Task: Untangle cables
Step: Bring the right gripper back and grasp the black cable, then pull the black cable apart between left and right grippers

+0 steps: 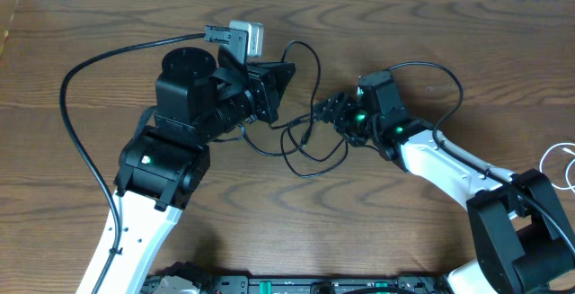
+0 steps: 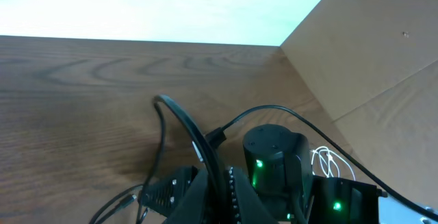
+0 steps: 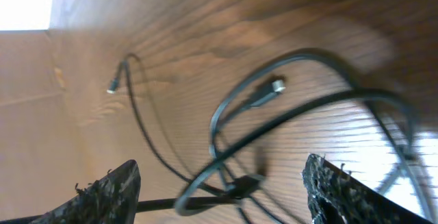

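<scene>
left end effector [image 2: 215, 183] closed on black cable [image 2: 186, 122], right end effector [image 3: 222, 191] open, cable loops between its fingers

No word, brand, number or sign could be read in any view. The black cables [image 3: 262, 97] just ahead of the fingers [image 3: 102, 196] of the right gripper [image 3: 217, 196] bore no legible marking. The green lights [image 2: 259, 162] beyond the left fingers were plain dots, not characters.
</scene>
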You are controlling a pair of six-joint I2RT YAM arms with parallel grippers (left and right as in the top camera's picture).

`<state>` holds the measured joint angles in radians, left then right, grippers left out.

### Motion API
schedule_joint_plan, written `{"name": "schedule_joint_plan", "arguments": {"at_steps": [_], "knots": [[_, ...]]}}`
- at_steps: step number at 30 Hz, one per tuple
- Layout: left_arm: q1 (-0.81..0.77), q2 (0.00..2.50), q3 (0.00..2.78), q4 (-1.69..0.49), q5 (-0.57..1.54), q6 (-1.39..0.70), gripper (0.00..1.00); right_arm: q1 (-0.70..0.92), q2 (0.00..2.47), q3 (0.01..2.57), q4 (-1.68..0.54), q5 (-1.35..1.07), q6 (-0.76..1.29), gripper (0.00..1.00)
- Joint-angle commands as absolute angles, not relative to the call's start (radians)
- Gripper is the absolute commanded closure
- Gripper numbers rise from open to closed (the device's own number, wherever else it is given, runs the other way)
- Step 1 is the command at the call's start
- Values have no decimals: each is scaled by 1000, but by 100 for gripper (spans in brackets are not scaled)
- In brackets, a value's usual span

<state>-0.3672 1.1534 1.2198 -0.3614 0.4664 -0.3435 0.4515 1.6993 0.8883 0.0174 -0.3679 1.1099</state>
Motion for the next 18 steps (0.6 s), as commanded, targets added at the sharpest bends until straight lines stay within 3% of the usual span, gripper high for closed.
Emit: {"name": "schedule_joint_plan", "arguments": {"at_steps": [1,3,7,18], "knots": [[-364,1136,1223,-361,479,-341,92,468,1704,899,35,-346,1220,30],[-364,1136,1223,-361,479,-340,93,474,1704,899,43,-329,1220,36],[-364,1136,1223,-361,479,-331,93,487,1704,899,41,-289,1218,63],[-364,1136,1223,-427,352,-280,93,507,1704,899,-10,-130,1103,84]]}}
